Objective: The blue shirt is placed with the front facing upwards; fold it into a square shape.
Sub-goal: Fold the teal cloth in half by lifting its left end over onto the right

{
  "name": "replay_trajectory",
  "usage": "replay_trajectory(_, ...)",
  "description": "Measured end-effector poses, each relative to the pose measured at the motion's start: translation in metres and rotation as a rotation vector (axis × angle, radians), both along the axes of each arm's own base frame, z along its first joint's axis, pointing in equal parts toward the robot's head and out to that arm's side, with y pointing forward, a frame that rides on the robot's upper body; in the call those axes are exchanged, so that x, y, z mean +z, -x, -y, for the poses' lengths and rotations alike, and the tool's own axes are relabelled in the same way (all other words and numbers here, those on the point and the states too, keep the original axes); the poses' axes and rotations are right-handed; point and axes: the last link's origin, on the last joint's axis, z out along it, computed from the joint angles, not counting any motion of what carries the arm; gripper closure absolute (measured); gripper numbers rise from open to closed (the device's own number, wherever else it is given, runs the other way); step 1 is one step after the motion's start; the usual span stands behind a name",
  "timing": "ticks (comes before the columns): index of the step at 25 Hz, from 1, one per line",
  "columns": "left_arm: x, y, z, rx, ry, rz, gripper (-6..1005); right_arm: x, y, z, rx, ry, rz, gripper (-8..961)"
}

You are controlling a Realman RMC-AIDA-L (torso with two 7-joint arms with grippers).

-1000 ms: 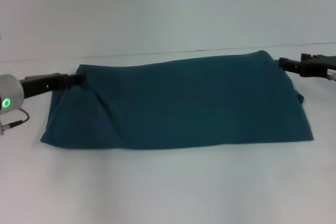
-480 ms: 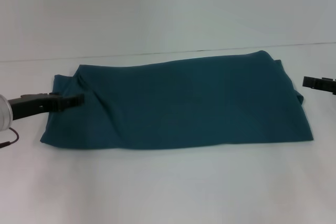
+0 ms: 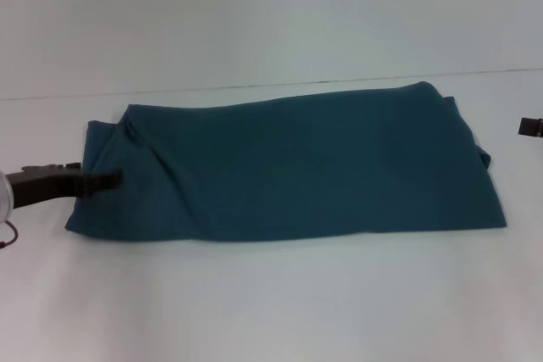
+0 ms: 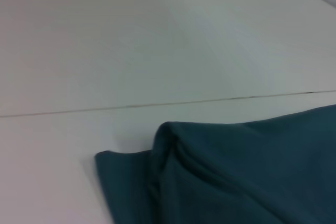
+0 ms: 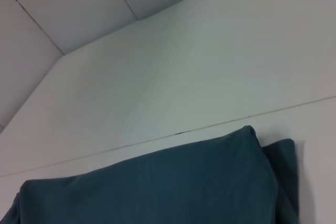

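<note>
The blue shirt (image 3: 297, 167) lies on the white table as a long, wide rectangle folded over, plain teal side up, with a crease near its left end. My left gripper (image 3: 110, 180) hovers at the shirt's left edge, its tip just over the cloth and holding nothing. Only the tip of my right gripper (image 3: 530, 126) shows at the right border, clear of the shirt. The left wrist view shows the shirt's (image 4: 252, 171) folded left corner. The right wrist view shows the shirt's (image 5: 157, 187) far right corner.
The white table (image 3: 271, 294) spreads around the shirt, with a broad bare strip in front. A thin seam (image 3: 254, 86) runs across the table just behind the shirt.
Both grippers have drawn away from the shirt's far corners: the left came nearer and leftward, the right slid out to the right border. The shirt has stayed in place.
</note>
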Motion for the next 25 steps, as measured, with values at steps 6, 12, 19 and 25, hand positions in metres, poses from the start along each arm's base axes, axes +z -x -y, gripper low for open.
replay_trajectory(6,-0.0048,0.0038,0.0010,0.008,-0.002,-0.037,218,0.0000,0.0000,0.0000,-0.009,0.002,-0.009,223)
replay_trajectory(12,-0.0064,0.0056,0.0034,0.013,0.019,-0.052,221,-0.0048,0.0006,0.0008,-0.007,0.010,-0.012,222)
replay_trajectory(19,-0.0041,0.0075,0.0078,0.015,0.041,-0.051,226,-0.0047,-0.0015,0.0027,-0.012,0.006,-0.014,222)
replay_trajectory(25,0.0007,0.0072,0.0096,0.020,0.043,-0.040,229,-0.0047,-0.0020,0.0026,-0.014,0.005,-0.013,222)
